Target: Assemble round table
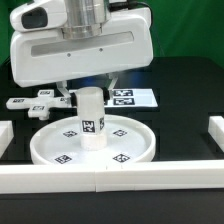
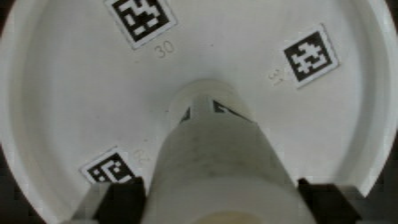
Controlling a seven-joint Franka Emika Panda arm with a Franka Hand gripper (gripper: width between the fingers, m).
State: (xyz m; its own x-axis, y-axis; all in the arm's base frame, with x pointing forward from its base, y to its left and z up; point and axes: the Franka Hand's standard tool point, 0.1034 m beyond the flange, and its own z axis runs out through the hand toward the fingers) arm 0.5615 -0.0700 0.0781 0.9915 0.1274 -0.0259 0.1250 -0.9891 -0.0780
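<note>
The round table's big white rimmed disc (image 1: 40,150) lies flat in the middle of the black table, with several square tags on its face. The short white cylinder leg (image 1: 92,122) stands upright on the disc's centre. My gripper (image 1: 92,96) comes straight down over the leg's top and is shut on it. In the wrist view the leg (image 2: 217,150) runs down to the disc (image 2: 71,90), with a dark finger (image 2: 121,197) pressed against each side of it. The small flat base piece (image 1: 42,101) lies behind the disc toward the exterior view's left.
The marker board (image 1: 136,97) lies behind the disc toward the exterior view's right. White border rails run along the front (image 1: 110,178), the exterior view's right (image 1: 215,133) and its left (image 1: 4,135).
</note>
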